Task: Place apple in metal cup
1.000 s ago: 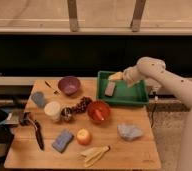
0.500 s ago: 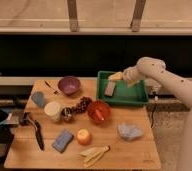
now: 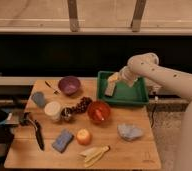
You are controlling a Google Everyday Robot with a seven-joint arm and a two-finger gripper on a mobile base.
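While the single arm reaches in from the right, its gripper (image 3: 110, 87) hangs over the left part of the green rectangular plastic tray (image 3: 139, 100) at the back right of the pale wooden table (image 3: 134, 156). Whether it is released or clenched cannot be told, and nothing can be made out in its grasp.

The small round yellow-orange apple (image 3: 83, 136) sits on bare wood near the front of the table, between the blue rectangular sponge (image 3: 63, 141) and the crumpled grey-blue cloth (image 3: 130, 131), just behind the yellow banana peel (image 3: 95, 154). From the gripper it lies well apart, toward the camera and to the picture's left, with the red round bowl (image 3: 99, 111) standing roughly between them. Being round, the fruit offers no long axis to line up on, so I judge that any approach from above would serve, once the arm clears the bowl.

The short shiny metal cup (image 3: 66, 114) stands behind the apple and to its left, just beside the taller white cup (image 3: 53, 110) and near the dark bunch of grapes (image 3: 81, 105); the carry from fruit to cup looks short.

The gripper's tip blends with pale objects in the tray. The metal cup's rim merges with its neighbours, and whether it touches the white cup is unclear. The robot's body is cut off at the right edge.
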